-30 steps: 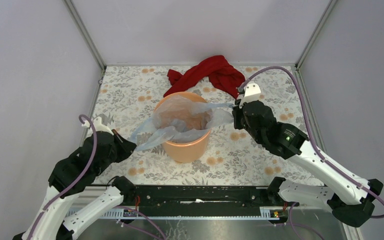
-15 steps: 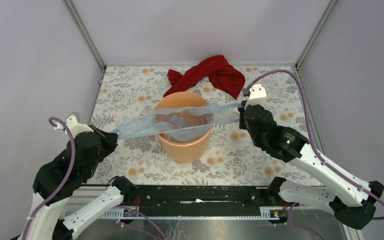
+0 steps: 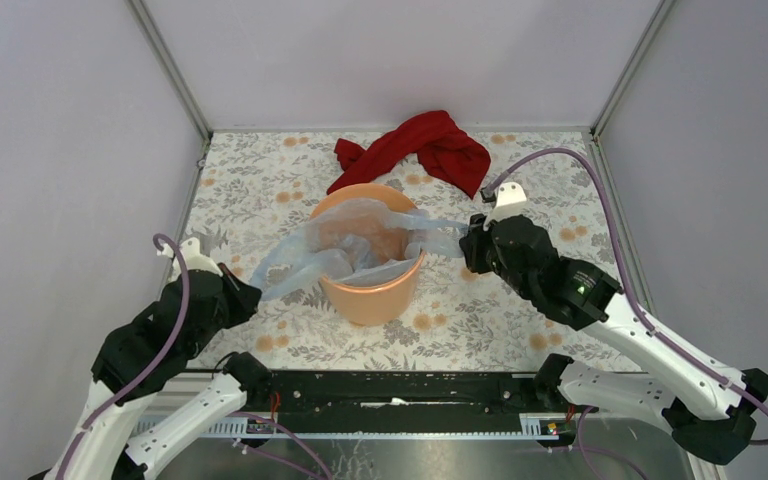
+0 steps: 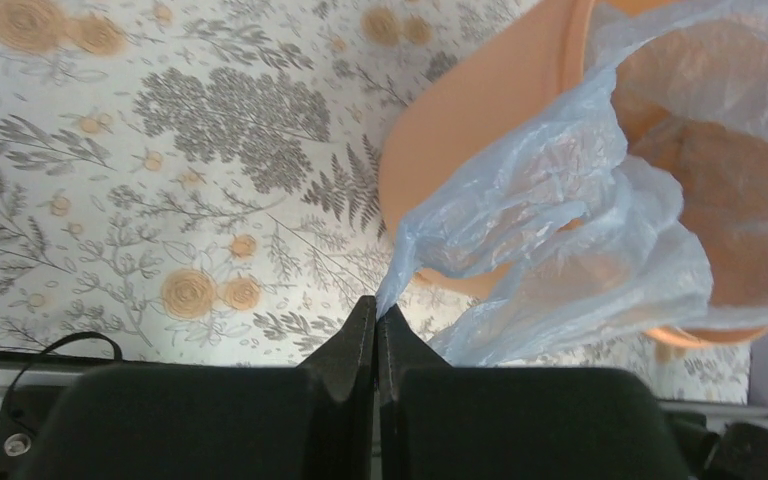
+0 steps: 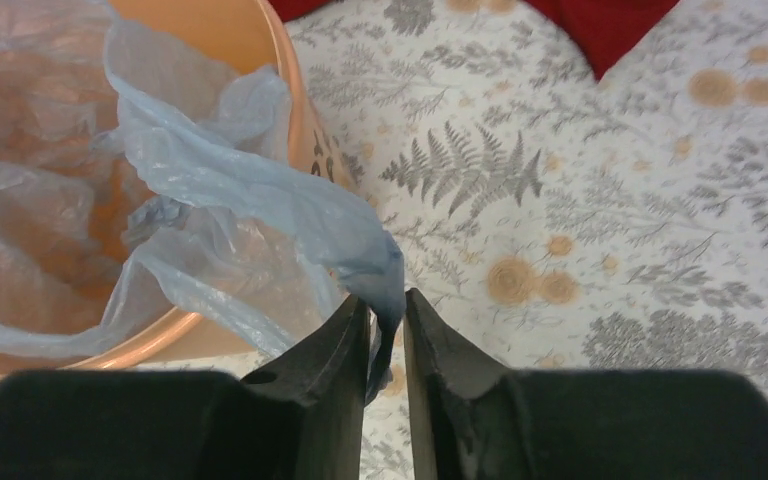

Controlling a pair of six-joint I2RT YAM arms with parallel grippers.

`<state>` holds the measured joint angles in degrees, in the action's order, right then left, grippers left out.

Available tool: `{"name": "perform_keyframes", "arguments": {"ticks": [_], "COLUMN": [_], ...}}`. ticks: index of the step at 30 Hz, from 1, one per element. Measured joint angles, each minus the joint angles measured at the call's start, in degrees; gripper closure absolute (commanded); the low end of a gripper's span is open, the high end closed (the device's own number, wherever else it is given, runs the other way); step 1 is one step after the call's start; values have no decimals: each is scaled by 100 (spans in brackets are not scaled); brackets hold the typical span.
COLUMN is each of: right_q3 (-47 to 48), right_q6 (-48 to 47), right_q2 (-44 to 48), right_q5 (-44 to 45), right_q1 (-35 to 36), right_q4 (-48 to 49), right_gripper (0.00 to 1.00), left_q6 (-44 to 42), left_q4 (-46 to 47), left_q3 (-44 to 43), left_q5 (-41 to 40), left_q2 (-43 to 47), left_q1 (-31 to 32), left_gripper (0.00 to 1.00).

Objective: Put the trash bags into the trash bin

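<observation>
The orange trash bin [image 3: 370,300] stands mid-table. A pale blue trash bag [image 3: 350,245] drapes slack over and into its mouth, one corner trailing off each side. My left gripper [image 3: 252,295] is left of the bin, shut on the bag's left corner. In the left wrist view the gripper [image 4: 377,305] pinches the film of the bag [image 4: 550,230] beside the bin's wall [image 4: 470,140]. My right gripper [image 3: 465,245] is at the bin's right rim. In the right wrist view its jaws [image 5: 385,305] stand slightly apart, a strand of the bag [image 5: 260,190] hanging loose between them.
A red cloth [image 3: 430,145] lies crumpled at the back of the floral tabletop, behind the bin, and its edge shows in the right wrist view [image 5: 610,25]. Grey walls close in the table on three sides.
Half a second ago the bag was stretched taut across the bin. Both grippers have since moved inward and the bag hangs slack. The right jaws have parted.
</observation>
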<state>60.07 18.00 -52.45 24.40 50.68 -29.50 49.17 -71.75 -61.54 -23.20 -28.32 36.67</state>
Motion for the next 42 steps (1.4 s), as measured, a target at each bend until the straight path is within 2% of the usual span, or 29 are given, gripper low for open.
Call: {"name": "perform_keyframes", "arguments": {"ticks": [1,3,4,7,14,22,28,35,38,41,42], "right_q3": [2,7,7,7,31,-461,-839,-837,-782,-761,-761], "right_q6": [205,662,874,1423,2848,3939,4402,4452,4398,4376,4371], "right_q2": [-15,-52,-72,-94,-7,264,-42,-136,-186,-251,-262], "right_q5": [-66,-155,-181,-317,-704,-1045,-1040,-719,-601,-538,-533], "right_q1": [2,0,-2,-4,-4,-4,-4,-4,-4,-4,-4], "right_q4": [-59,-247,-332,-501,-531,391,964,1228,1224,1248,1252], "right_gripper": [50,16,8,1,0,6,8,7,17,38,48], "left_q6": [-13,-28,-31,-74,-173,-240,-240,-221,-210,-197,-195], "left_q4": [9,35,59,133,227,245,245,184,72,24,4], "left_q3": [33,66,79,118,118,120,166,210,208,208,208], "left_q5": [120,313,400,590,734,785,791,754,647,555,529], "left_q2": [57,90,90,85,85,107,219,282,282,282,282], "left_q1": [0,0,0,0,0,0,0,0,0,0,0], "left_gripper": [100,100,100,100,100,100,100,100,100,100,100]}}
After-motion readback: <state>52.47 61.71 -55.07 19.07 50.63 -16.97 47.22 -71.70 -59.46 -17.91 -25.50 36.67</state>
